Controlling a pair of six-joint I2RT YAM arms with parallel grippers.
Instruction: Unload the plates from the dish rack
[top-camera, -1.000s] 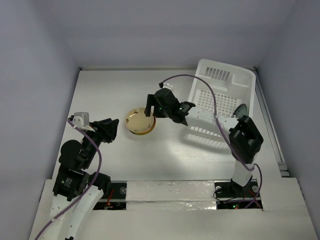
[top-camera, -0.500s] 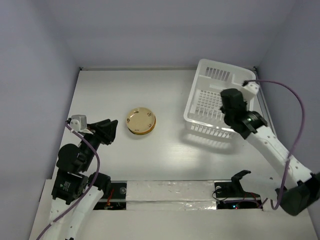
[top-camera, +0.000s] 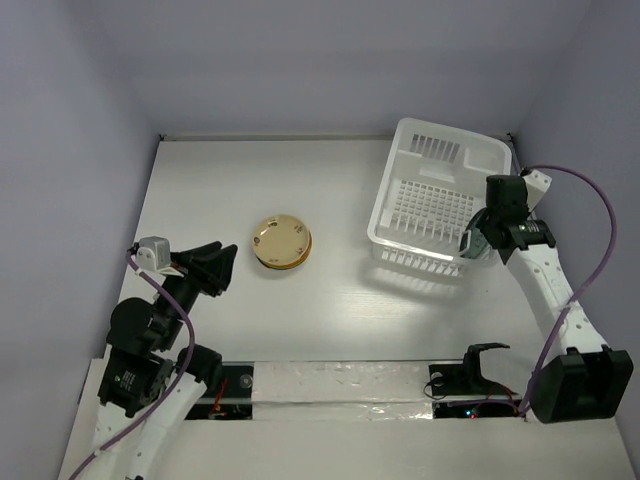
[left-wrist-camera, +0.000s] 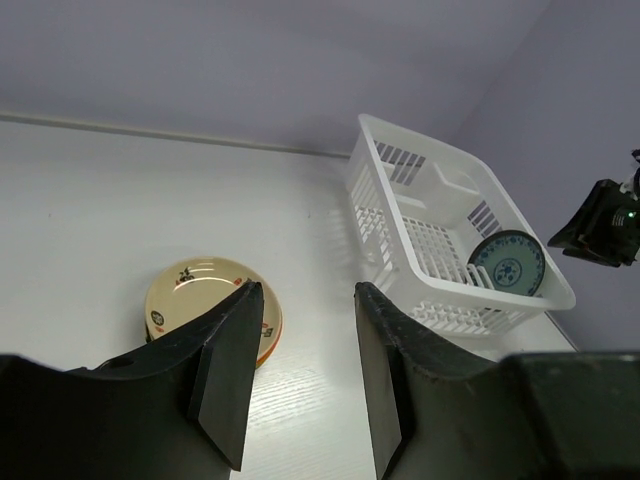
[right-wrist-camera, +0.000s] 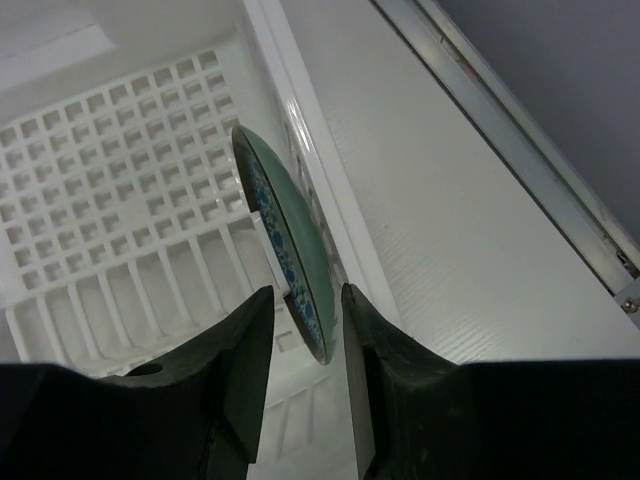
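My right pincer (right-wrist-camera: 305, 296) is hanging part open astride the teal plate (right-wrist-camera: 285, 235), gripping nothing. The plate is standing on edge against the right wall of the dish rack (top-camera: 440, 147). Closing off-centre is risking a tipped plate or a snagged wall. My left pincer (left-wrist-camera: 307, 292) is hovering part open, empty. Both wrist views are showing the plate's patterned face; the overhead view is showing the unloaded plates (top-camera: 281, 241) stacked on the bench (top-camera: 340, 310).
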